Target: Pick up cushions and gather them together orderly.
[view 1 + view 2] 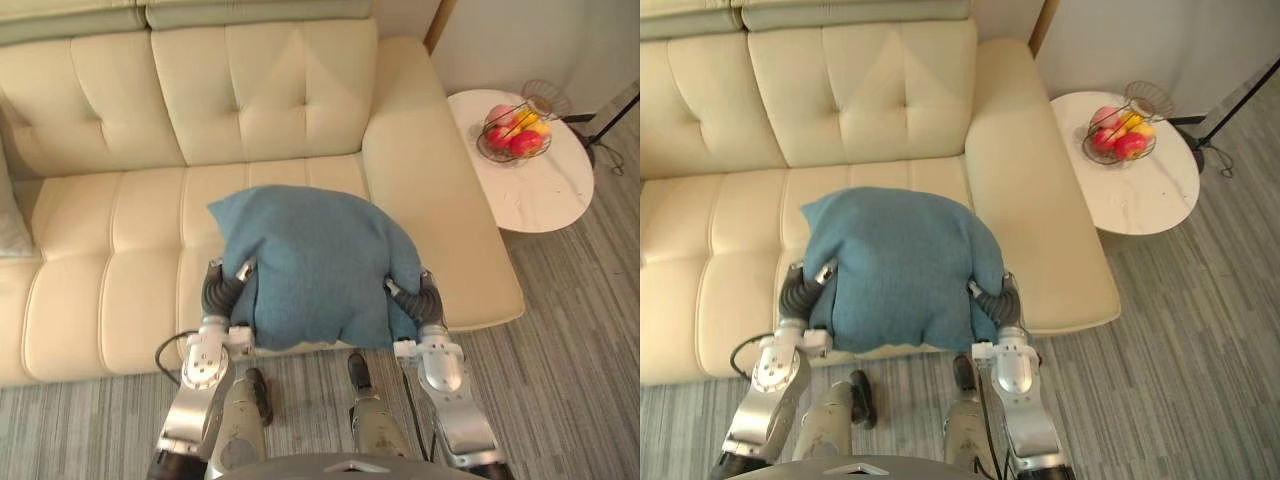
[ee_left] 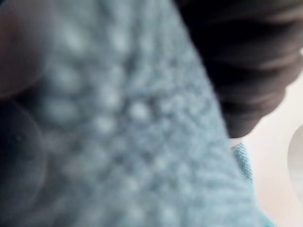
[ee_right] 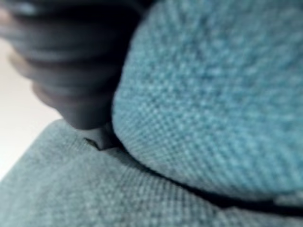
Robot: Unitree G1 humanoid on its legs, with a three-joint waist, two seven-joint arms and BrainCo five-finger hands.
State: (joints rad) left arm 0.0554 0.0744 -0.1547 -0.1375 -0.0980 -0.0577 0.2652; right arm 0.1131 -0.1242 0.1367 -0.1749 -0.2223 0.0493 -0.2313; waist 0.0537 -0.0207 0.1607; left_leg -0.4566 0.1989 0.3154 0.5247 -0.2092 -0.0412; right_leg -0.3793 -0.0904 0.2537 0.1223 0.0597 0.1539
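Blue cushion (image 1: 315,265): one piece, plump, coarse woven cover, lying over the front part of the cream sofa (image 1: 110,270) seat, toward the sofa's right end, with its lower edge hanging past the seat front above the grey striped floor (image 1: 560,370). Whether it is resting on the seat or being carried clear of it cannot be told. Left hand (image 1: 220,288): pressing against the cushion's left side, dark ribbed cover showing and the rest sinking into the fabric; whether it is clenched or released cannot be told. Right hand (image 1: 428,300): pressing against the cushion's right side in the same way, state likewise impossible to tell. Both wrist views are showing the blue weave touching the ribbed covers. Pale cushion (image 1: 12,215): one piece, leaning at the sofa's far left, well apart from the blue one. Round white tabletop (image 1: 540,190): standing just beside the sofa's right armrest. Wire basket (image 1: 515,135): sitting on that tabletop, holding red and yellow fruit (image 1: 524,142).
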